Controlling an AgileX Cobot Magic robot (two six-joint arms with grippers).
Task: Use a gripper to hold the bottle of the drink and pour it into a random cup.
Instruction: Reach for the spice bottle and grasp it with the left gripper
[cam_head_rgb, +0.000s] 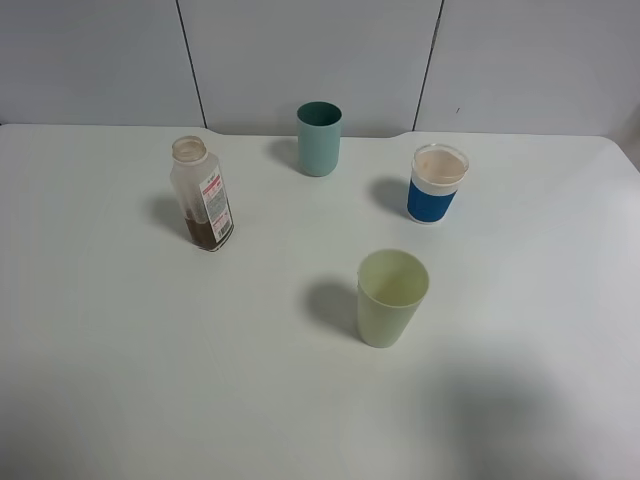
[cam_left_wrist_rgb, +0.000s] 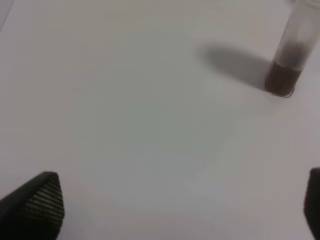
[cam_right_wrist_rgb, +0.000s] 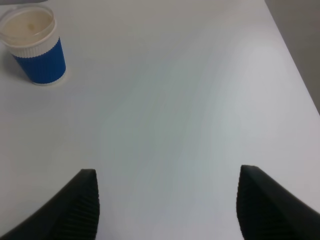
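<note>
A plain white worktop (cam_head_rgb: 150, 350) runs back to a grey panelled wall (cam_head_rgb: 300, 50). The capless bottle of the drink (cam_head_rgb: 203, 195) stands upright at far left, brown liquid low inside. A teal cup (cam_head_rgb: 319, 138) sits near the far edge, a blue-banded white cup (cam_head_rgb: 437, 184) to its right, and the pale yellow-green cup (cam_head_rgb: 391, 297) nearer, all well apart. Only the wrist views show the hands: the left hand (cam_left_wrist_rgb: 180, 205) is released, spread over bare worktop with the bottle ahead. The right hand (cam_right_wrist_rgb: 170, 205) is likewise released, with the blue-banded cup ahead and the worktop's edge beside it.
</note>
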